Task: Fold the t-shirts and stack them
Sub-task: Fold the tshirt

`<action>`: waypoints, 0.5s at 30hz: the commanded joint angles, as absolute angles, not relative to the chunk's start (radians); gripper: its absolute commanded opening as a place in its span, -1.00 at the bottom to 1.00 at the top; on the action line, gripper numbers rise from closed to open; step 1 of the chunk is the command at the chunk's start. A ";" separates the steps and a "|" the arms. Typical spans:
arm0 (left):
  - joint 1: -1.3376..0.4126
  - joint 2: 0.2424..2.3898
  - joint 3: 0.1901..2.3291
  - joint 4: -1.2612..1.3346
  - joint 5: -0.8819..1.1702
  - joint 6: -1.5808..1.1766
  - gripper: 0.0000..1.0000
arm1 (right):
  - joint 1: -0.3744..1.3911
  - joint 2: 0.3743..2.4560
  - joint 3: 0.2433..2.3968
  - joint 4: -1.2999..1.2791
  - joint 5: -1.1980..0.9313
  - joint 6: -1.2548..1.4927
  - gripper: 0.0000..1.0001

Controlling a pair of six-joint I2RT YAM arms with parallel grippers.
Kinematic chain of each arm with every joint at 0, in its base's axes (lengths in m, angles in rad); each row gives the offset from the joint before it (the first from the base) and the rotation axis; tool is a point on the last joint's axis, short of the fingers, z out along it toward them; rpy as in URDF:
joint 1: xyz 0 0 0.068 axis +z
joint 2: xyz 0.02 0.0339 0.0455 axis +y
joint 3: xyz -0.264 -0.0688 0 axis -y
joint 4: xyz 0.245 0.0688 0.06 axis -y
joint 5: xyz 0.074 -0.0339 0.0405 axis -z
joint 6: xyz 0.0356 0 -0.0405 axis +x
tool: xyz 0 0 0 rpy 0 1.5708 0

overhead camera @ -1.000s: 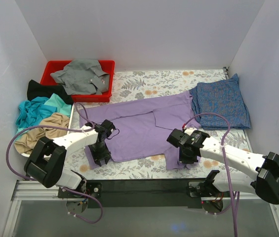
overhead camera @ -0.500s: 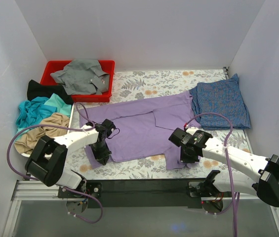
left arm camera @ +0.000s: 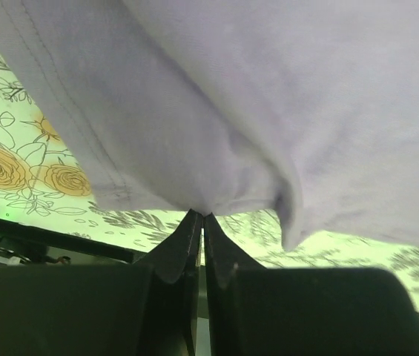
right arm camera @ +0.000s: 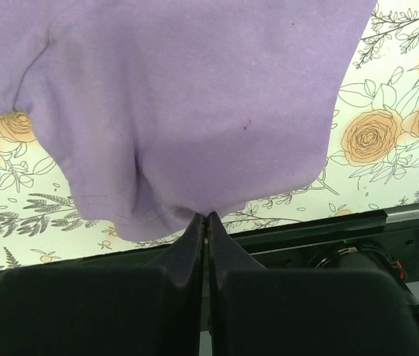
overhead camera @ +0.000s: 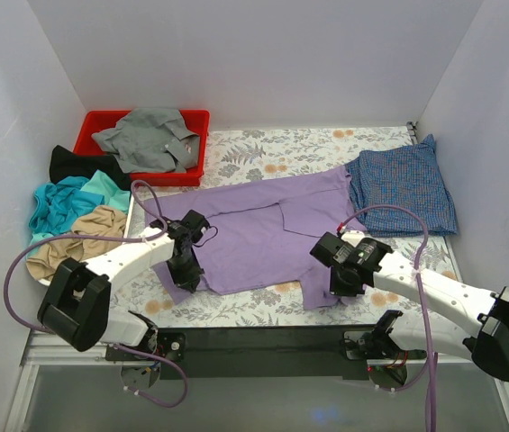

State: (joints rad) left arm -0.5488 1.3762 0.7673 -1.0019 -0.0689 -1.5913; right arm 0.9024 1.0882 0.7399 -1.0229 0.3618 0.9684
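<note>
Though both grips are hidden from above, wrist views show left fingers (left arm camera: 182,245) and right fingers (right arm camera: 194,239) each clamped on near hem of the lavender t-shirt (overhead camera: 254,236).

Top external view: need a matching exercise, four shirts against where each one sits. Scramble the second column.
1. lavender shirt
2. blue checked shirt
3. grey shirt
4. tan shirt

A. in the red bin
B. lying at far right
C. near hem pinched by the left end effector and the right end effector
D. crumpled at near left

Pairs: 1-C, 2-B, 3-A, 4-D
</note>
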 commanded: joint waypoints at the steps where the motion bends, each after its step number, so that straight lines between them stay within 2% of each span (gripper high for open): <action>1: -0.546 1.307 0.834 -1.040 -0.077 -1.578 -1.00 | 0.897 1.066 0.791 -1.052 0.402 0.977 -0.97; 15: -0.516 1.319 0.894 -1.121 -0.115 -1.526 -1.00 | 0.841 1.117 0.910 -1.104 0.532 0.894 -0.97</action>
